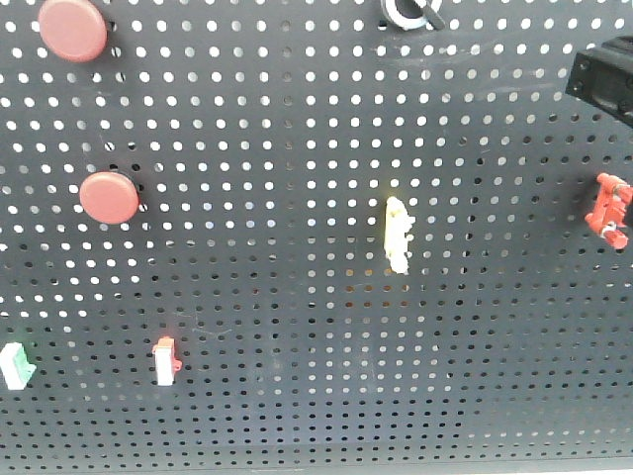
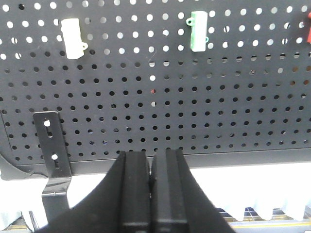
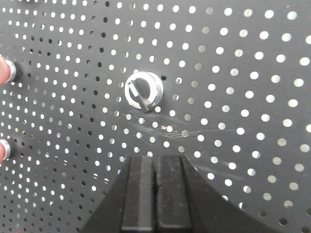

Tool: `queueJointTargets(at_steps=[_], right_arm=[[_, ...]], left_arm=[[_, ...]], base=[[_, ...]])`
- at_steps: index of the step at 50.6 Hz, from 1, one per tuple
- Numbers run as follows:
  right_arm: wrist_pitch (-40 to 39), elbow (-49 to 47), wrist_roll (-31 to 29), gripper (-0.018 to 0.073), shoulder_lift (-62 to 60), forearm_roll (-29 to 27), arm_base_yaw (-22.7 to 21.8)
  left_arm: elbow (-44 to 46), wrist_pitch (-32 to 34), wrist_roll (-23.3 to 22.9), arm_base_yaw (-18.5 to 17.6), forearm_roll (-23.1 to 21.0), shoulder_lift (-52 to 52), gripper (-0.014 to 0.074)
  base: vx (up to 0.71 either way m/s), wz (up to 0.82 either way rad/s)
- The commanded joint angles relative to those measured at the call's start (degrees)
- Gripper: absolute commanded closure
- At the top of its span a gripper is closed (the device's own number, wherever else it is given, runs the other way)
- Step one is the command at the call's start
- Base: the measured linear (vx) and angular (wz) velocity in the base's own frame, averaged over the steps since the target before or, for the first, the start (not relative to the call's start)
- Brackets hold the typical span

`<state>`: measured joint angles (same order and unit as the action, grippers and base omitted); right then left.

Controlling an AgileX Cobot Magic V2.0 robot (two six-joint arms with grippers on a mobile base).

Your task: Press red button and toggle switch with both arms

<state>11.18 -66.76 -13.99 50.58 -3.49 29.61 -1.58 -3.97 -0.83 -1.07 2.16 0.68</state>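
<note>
In the right wrist view the right tool (image 3: pixel 156 194) sits nearest, its two blunt black plastic fingers pressed together with only a thin seam between them, holding nothing and apart from the board. Just above it on the board (image 3: pixel 243 87) is the toggle switch (image 3: pixel 142 91), a shiny silver ring nut with a short thin lever slanting down and to the right across the ring; fine scratches mark the dark metal below it. At the left edge of that view two red buttons show side-on. In the left wrist view the left tool (image 2: pixel 150 189) is likewise pressed together and empty, low before the board's bottom edge, with a black slotted bracket (image 2: pixel 51 141) to its left and a white clip (image 2: pixel 73 38) and a green clip (image 2: pixel 199 30) higher up. The front view shows the flat, dark, perforated board upright, the two matte domed red discs at upper left: the upper red button (image 1: pixel 72 29) and another (image 1: pixel 109 197) below it. A pale yellow piece (image 1: pixel 398 234) stands vertically near the middle.
</note>
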Motion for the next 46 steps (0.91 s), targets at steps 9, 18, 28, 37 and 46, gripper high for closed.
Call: queueJointTargets(at_steps=[9,18,28,37,46], right_arm=[[-4.12,-1.46,-0.41,0.0559,-0.08,0.13,0.00],[-4.12,-1.46,-0.41,0.0559,-0.08,0.13,0.00],[-6.49,4.25,0.10,0.0559,-4.27,3.00,-4.25],[-12.28,24.74,5.39,0.0559,-19.23,3.49,-16.96],[-12.64,48.11,4.65,0.0559,-34.48,5.82,-25.82]], left_arm=[[-1.56,4.39,-0.08,-0.09,-0.36,0.31,0.0596],[-1.56,4.39,-0.08,-0.09,-0.36,0.31,0.0596],[-1.56,4.39,-0.08,-0.09,-0.36,0.31,0.0596],[-1.56,4.39,-0.08,-0.09,-0.36,0.31,0.0596],[-1.56,4.39,-0.08,-0.09,-0.36,0.31,0.0596]], base=[[0.00,0.00],[0.00,0.00],[0.00,0.00],[0.00,0.00],[0.00,0.00]])
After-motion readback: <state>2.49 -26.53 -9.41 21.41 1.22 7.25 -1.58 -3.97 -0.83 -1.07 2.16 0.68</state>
